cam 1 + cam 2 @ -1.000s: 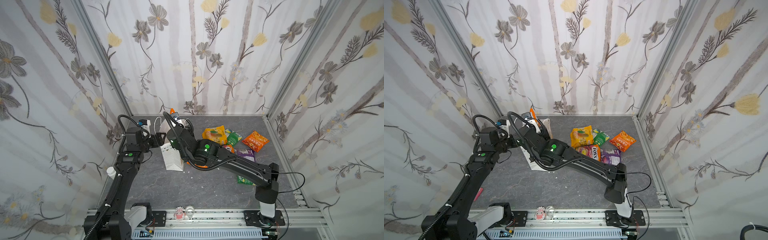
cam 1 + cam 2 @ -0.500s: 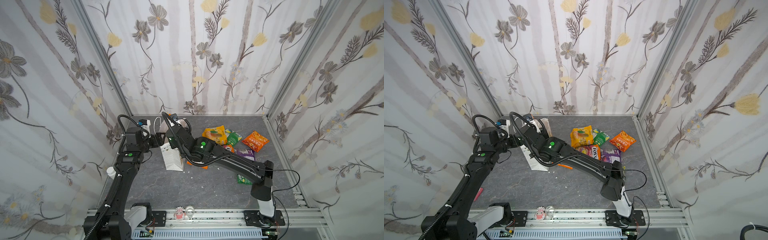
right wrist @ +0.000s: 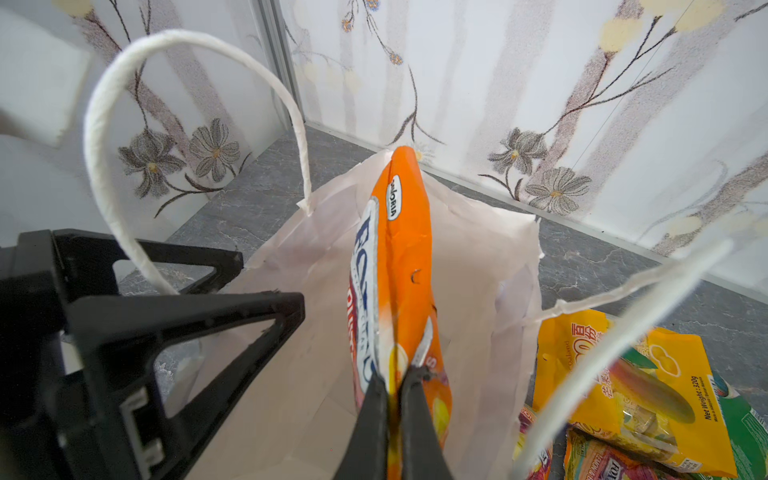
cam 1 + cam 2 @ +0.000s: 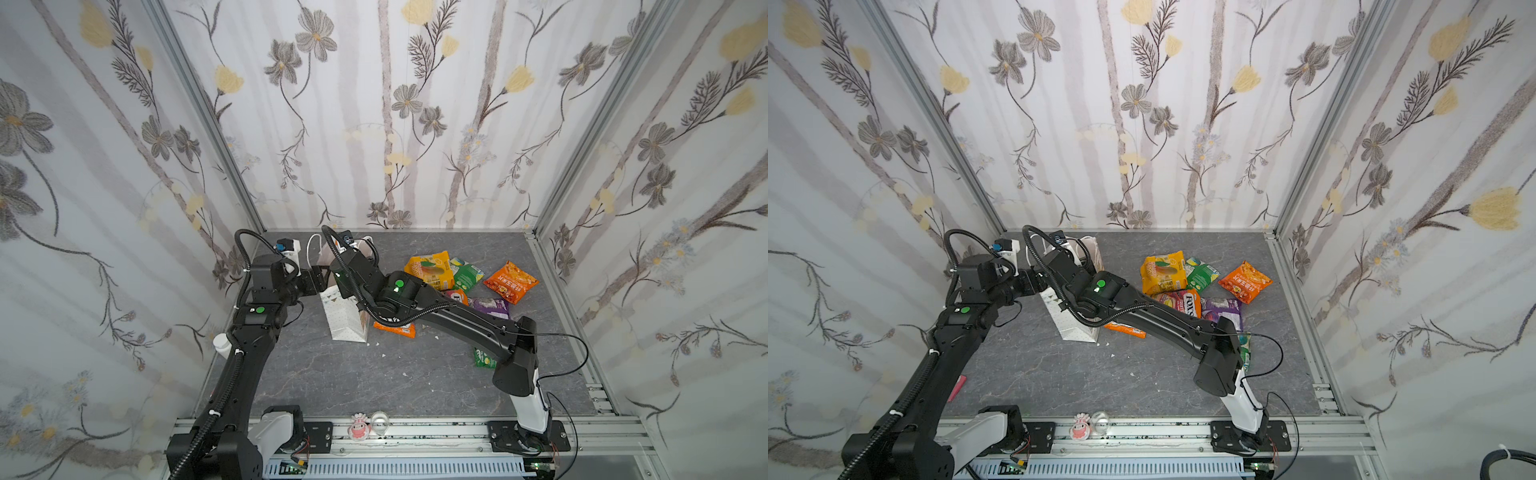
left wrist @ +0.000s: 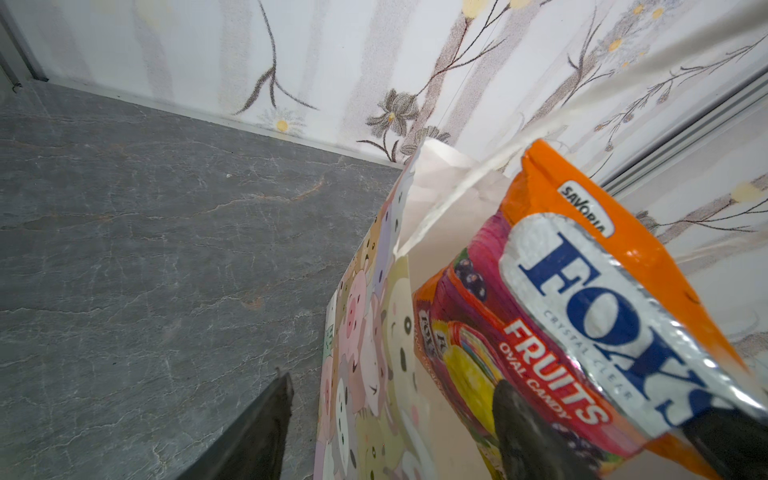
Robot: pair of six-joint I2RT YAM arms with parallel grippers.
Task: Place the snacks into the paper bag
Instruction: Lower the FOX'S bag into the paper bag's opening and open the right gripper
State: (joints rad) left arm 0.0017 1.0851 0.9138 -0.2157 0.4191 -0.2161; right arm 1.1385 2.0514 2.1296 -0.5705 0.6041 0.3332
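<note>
The white paper bag [image 4: 344,318] [image 4: 1070,322] stands upright at the back left, its mouth open [image 3: 478,266]. My right gripper [image 3: 392,380] is shut on an orange-pink FOX'S packet [image 3: 405,249] [image 5: 590,299], held on edge inside the bag's mouth. My left gripper [image 5: 395,382] is open and straddles the bag's printed left wall [image 5: 365,332], one finger outside and one inside. Other snacks lie to the right: a yellow-orange packet [image 4: 430,270], a green one [image 4: 467,274], an orange chip bag [image 4: 510,282], a purple one [image 4: 488,307].
An orange packet [image 4: 395,330] lies at the bag's base and a green one [image 4: 484,358] under my right arm. The bag's cord handles [image 3: 124,124] loop beside both grippers. A white bottle [image 4: 220,343] and a pink item [image 4: 957,386] sit by the left wall.
My right gripper has come down, sinking the FOX'S packet from above the bag into its mouth. The left arm and the bag have stayed put.
</note>
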